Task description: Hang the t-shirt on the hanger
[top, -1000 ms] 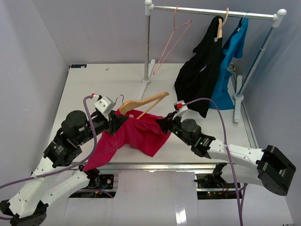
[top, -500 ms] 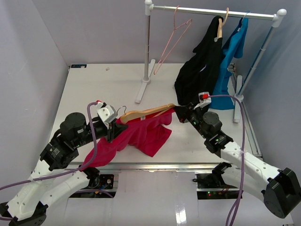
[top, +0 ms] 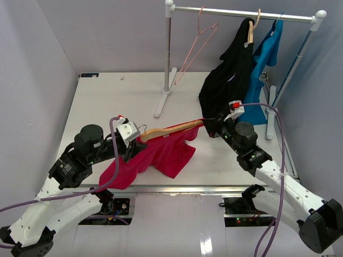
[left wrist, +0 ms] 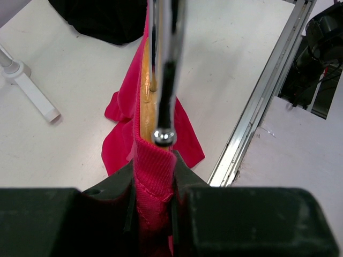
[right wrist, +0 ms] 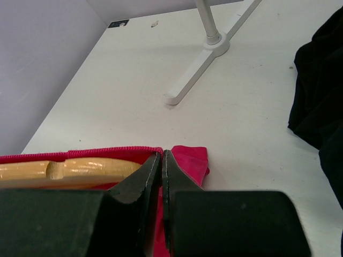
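While the left gripper (left wrist: 154, 176) clamps the ribbed neck of the t-shirt (top: 161, 154) between narrow-set fingers (left wrist: 115, 184), the hanger (top: 172, 128) sits inside the cloth, held up between the two arms over the near middle of the table (top: 107, 101). Its silver hook (left wrist: 163, 64) comes out through the neck opening, its rounded tip just above the pinched collar, and the left wrist view shows the tan wood running away under the red fabric. At the right end of the wooden bar, the right gripper (right wrist: 162, 158) has its jaws drawn almost together, with only a thin slit between them, and the shirt's red hem appears caught at the tips. Just left of them the bar shows bare under that hem. The shirt drapes down from the bar toward the near edge, one part trailing low on the left beside the left arm. Farther back and to the right stands a clothes rack (top: 241, 12), which carries a pink wire hanger (top: 195, 43), a black garment (top: 228, 85) and a blue shirt (top: 262, 64), all well apart from the t-shirt.
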Motion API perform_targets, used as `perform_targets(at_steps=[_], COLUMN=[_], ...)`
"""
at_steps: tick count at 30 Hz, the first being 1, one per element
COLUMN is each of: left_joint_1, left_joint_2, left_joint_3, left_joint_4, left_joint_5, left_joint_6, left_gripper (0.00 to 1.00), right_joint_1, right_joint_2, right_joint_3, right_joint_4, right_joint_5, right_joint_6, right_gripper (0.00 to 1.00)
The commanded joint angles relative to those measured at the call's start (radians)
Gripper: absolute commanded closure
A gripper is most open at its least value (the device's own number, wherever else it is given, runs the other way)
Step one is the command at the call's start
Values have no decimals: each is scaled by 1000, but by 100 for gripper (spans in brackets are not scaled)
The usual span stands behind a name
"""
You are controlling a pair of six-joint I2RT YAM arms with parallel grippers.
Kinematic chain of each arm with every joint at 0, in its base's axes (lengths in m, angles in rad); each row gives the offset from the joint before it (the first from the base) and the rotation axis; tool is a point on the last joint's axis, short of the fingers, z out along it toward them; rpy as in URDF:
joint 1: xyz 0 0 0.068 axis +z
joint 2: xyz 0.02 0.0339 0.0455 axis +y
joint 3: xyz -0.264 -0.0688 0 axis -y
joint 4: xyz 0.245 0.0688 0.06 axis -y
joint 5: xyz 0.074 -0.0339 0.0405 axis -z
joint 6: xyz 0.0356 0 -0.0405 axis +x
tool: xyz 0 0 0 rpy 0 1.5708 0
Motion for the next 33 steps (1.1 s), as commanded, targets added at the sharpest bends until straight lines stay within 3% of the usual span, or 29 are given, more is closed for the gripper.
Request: perform_targets(at_steps=[1,11,17,23,29,33], left_joint_1=[2,2,2,2,2,2], left_joint_2=[-31,11,66,191,349,337], left_joint_3=[55,74,87,81,81,12], left_joint_4=[-20,-44,-52,-10,53,148], left_joint_5=[81,-34,-14,181,373,506], left_joint_6=[42,44,52,60,45,20], left_gripper=[100,100,100,100,100,100], right_joint_1=[-73,-142,-143,-112,128,150], right_joint_2=[39,15,-33,22,130,107], right_joint_3=[63,61,155,262,463,433], right_joint_4=[-83,-126,-227,-223,-422,-435], right_joint_5=[66,-7,-85,-485,-532,-589], right_joint_6=[-74,-105,-152,-193,-323,-329], right_gripper=[92,92,92,92,92,92])
